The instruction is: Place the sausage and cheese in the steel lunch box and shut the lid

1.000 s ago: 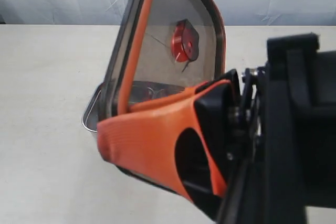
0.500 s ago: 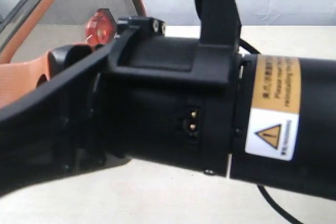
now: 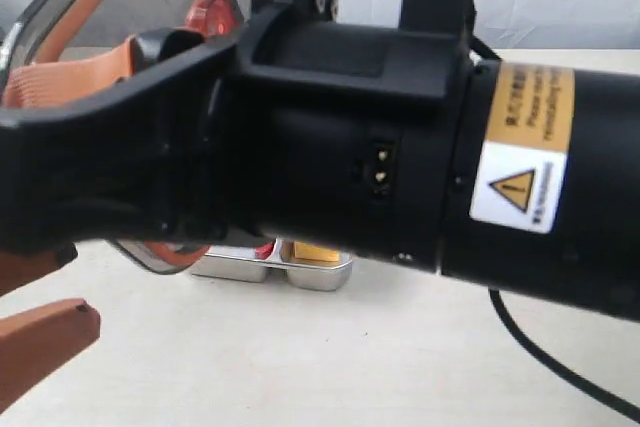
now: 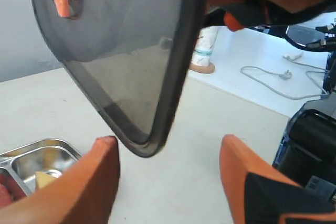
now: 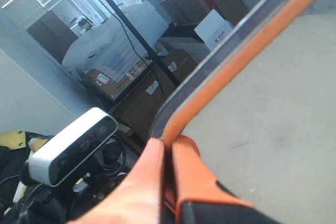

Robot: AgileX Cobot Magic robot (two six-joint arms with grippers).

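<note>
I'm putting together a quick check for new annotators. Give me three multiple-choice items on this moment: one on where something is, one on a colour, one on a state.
1. Where is the cheese?
A. on the bare table
B. in a compartment of the lunch box
C. inside a cup

2. What colour is the seal strip along the rim of the lid?
A. blue
B. white
C. orange

3. How does the left gripper stand?
A. open, gripping nothing
B. shut on the lid
C. shut on the cheese

Answers:
1 B: the left wrist view shows the yellow wedge lying inside the steel tray.
2 C: the right wrist view shows an orange band running along the lid's edge.
3 A: its jaws are spread wide, and it is the right gripper that pinches the lid.
</note>
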